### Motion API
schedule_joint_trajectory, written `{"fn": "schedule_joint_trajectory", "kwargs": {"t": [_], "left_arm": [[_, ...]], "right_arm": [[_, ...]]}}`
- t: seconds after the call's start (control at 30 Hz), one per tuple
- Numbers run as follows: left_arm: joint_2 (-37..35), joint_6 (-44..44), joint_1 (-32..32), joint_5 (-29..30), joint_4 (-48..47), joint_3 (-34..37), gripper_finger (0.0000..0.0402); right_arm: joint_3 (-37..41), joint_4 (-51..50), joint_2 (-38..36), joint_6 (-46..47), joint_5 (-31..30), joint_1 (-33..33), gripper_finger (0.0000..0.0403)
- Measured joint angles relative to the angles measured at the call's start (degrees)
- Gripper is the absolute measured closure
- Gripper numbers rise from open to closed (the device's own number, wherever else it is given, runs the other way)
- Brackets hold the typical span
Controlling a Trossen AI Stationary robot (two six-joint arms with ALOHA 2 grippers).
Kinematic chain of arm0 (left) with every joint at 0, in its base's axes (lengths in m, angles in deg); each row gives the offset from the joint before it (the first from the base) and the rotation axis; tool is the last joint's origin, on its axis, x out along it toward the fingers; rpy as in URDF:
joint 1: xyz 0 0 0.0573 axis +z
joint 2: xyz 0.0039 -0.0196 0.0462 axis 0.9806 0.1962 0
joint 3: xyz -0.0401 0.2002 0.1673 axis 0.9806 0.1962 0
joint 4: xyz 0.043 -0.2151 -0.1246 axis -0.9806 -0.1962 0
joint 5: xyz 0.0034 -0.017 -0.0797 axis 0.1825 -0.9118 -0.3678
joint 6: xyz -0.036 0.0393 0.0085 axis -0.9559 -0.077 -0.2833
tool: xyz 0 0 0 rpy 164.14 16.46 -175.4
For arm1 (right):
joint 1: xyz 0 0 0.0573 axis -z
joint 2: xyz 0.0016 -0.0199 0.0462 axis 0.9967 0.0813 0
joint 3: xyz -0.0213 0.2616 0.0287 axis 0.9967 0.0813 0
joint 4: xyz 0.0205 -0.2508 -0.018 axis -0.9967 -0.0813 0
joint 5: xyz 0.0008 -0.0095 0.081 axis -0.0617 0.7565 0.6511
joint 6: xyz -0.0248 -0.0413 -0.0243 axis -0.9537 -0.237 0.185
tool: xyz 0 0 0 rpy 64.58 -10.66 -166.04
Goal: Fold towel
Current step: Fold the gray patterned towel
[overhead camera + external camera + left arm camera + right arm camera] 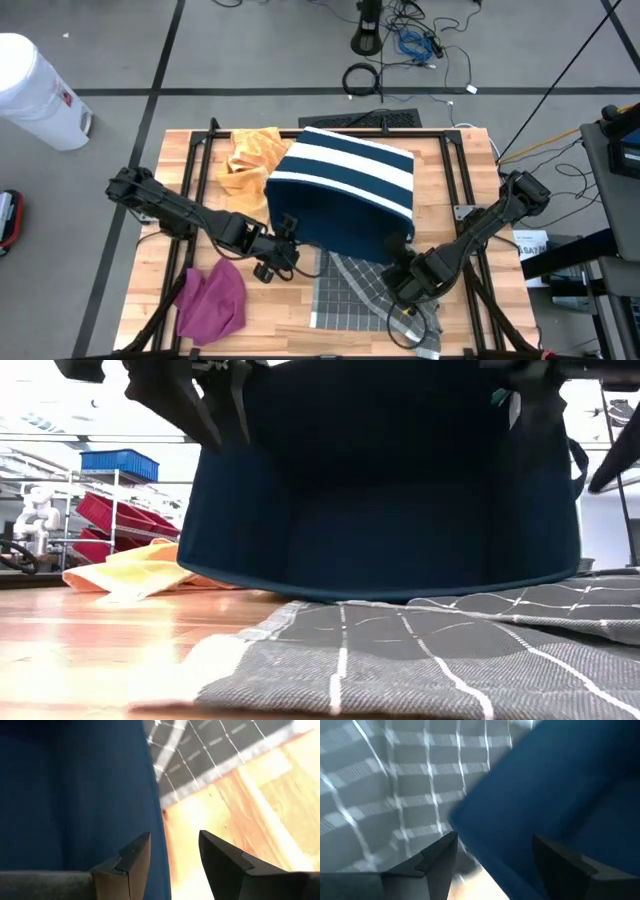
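The grey checked towel (350,295) lies spread on the wooden table near its front edge, partly under a navy and white striped fabric bin (345,195). The bin's open mouth (380,510) faces the near edge. My left gripper (285,250) is open at the bin's near left corner, pointing steeply down. Its fingers straddle the edge of the bin's navy wall (159,820). My right gripper (400,262) is open at the bin's near right corner, above the towel (395,785). Its fingers straddle the bin's wall there (485,835). My left gripper has the bin wall's edge (159,820) between its open fingers, coming from above at a slant; I cannot tell whether a finger touches it. My right gripper likewise has the bin's navy wall (485,835) between its open fingers; whether they touch it I cannot tell.
An orange-yellow cloth (248,160) lies crumpled at the far left beside the bin. A magenta cloth (212,300) lies at the near left. A black frame (190,180) runs along the table's sides. A white bucket (35,90) stands on the floor beyond the table's left.
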Motion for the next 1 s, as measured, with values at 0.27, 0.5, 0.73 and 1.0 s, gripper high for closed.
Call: {"fn": "schedule_joint_trajectory", "kwargs": {"t": [0.27,0.5,0.73,1.0], "left_arm": [[1.2,0.9,0.0,0.0,-1.4,0.0,0.0227],[1.2,1.1,-0.3,0.0,-1.5,0.0,0.0227],[1.2,1.2,-0.5,0.0,-1.4,0.0,0.0227],[1.2,1.8,-4.3,3.3,-0.7,0.0,0.0227]], "right_arm": [[0.0,-11.9,7.3,-0.1,-5.1,-0.9,0.0205],[0.0,-19.3,12.1,5.0,-9.9,-0.8,0.0276],[-0.1,-18.4,10.0,8.7,-10.0,-0.7,0.0392],[-5.8,-16.7,4.0,11.0,-8.5,-1.5,0.0402]]}}
